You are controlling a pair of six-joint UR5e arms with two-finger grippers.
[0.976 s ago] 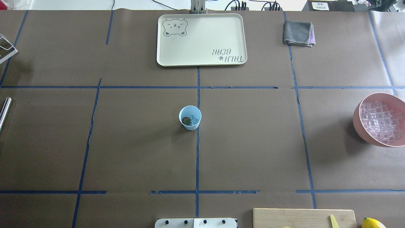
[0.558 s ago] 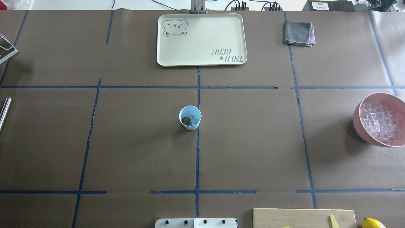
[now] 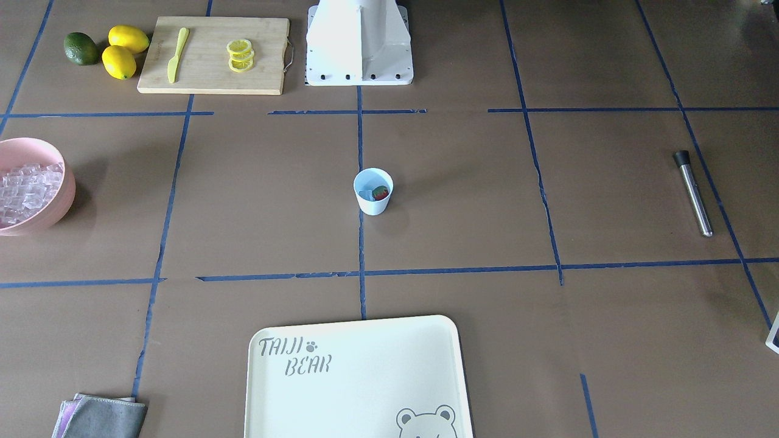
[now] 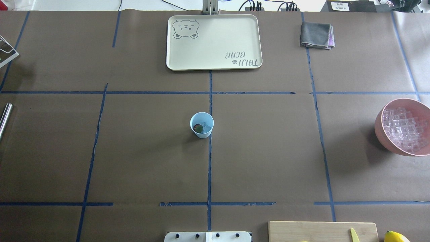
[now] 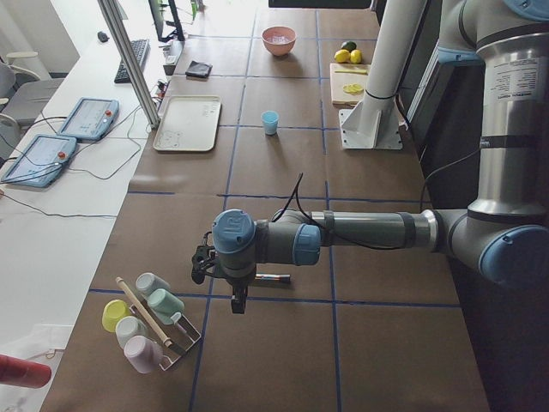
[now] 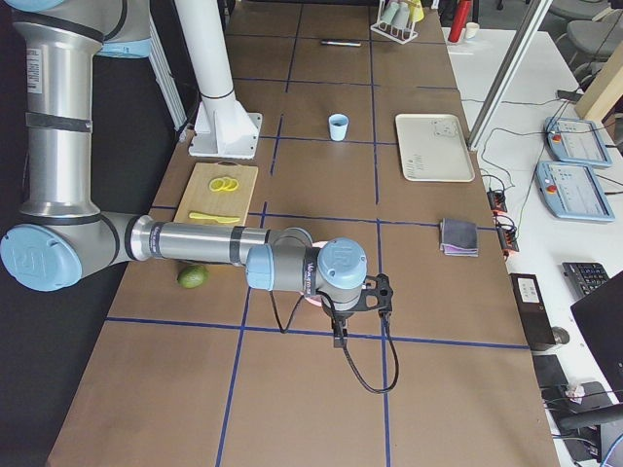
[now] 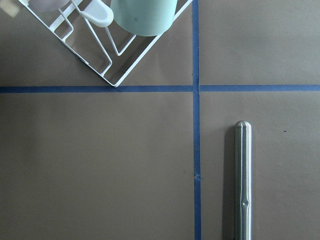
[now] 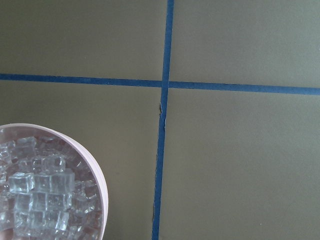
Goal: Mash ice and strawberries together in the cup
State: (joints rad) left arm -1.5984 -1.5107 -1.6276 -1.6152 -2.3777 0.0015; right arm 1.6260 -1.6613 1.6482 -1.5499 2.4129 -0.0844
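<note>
The cup (image 4: 202,125), white outside and light blue inside, stands upright at the table's centre, also seen as a small cup (image 3: 373,191). Inside it lie a red strawberry (image 3: 381,193) and some clear ice (image 3: 367,194). Neither gripper appears in the overhead or front views. The left gripper (image 5: 238,299) hangs at the table's left end, far from the cup; I cannot tell whether it is open or shut. The right gripper (image 6: 339,334) hangs at the right end beside the pink bowl; its state cannot be told either.
A steel rod (image 3: 692,193) lies below the left wrist (image 7: 242,180), next to a white cup rack (image 7: 107,45). A pink bowl (image 4: 381,126) holds several ice cubes (image 8: 35,185). A cream tray (image 4: 213,42), grey cloth (image 4: 315,34), cutting board (image 3: 213,55), lemons (image 3: 125,48).
</note>
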